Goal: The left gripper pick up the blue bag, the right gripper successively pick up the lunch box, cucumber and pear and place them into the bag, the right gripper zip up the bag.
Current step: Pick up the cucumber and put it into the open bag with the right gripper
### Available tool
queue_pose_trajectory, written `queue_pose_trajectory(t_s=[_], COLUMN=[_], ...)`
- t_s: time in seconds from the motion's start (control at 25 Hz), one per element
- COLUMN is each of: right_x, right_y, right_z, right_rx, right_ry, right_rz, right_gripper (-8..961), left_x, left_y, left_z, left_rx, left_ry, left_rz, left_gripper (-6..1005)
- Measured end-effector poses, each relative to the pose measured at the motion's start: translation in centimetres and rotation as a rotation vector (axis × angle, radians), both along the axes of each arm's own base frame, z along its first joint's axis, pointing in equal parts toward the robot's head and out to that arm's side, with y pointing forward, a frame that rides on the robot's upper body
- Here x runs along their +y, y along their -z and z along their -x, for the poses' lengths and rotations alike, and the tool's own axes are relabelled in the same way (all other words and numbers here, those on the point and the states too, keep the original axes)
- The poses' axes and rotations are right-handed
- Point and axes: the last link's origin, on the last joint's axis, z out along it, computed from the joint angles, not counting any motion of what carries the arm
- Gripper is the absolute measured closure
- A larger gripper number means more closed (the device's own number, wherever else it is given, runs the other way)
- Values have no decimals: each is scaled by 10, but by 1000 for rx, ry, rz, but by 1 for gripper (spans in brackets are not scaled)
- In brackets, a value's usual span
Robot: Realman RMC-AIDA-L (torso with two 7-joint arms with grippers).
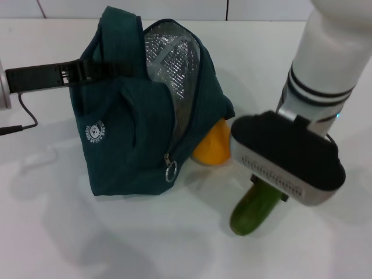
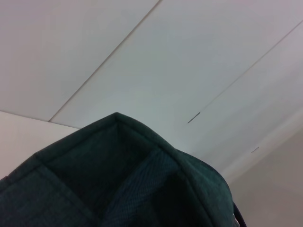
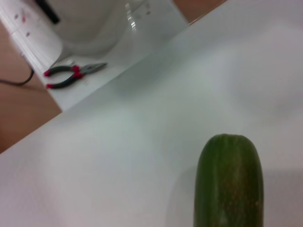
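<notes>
Left hand (image 1: 87, 70): I saw it reach in from the left at the blue bag's top, clenched on the blue bag's handle.
Blue bag (image 1: 125, 145): it stood on the white counter (image 1: 116, 238), mouth unzipped, foil lining facing right, ring zip pull hanging at the front.
Pear (image 1: 213, 145): it lay on the counter, touching the bag's open mouth, half tucked behind the flap.
Cucumber (image 1: 256, 208): right of the pear, one end poking out under the right hand.
Right hand (image 1: 278, 192): low over the cucumber; it was gripping it.
Pliers (image 3: 71, 74): on a surface off the counter, in the right wrist view.
</notes>
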Motion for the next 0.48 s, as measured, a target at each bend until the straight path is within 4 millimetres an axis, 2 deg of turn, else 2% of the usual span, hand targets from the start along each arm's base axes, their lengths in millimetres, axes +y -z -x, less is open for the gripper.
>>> queue_pose_trajectory(t_s=[0.16, 0.48], right_x=[3, 13], right_y=[-12, -49], right_z=[12, 35], right_rx=[62, 248], right_ry=[16, 2], right_rz=[-40, -179], right_gripper=[387, 387], left_x=[0, 0], left_y=[0, -1], left_z=[0, 1], left_rx=[1, 2], left_ry=[-1, -1], left_rz=[0, 0], left_gripper=[959, 959])
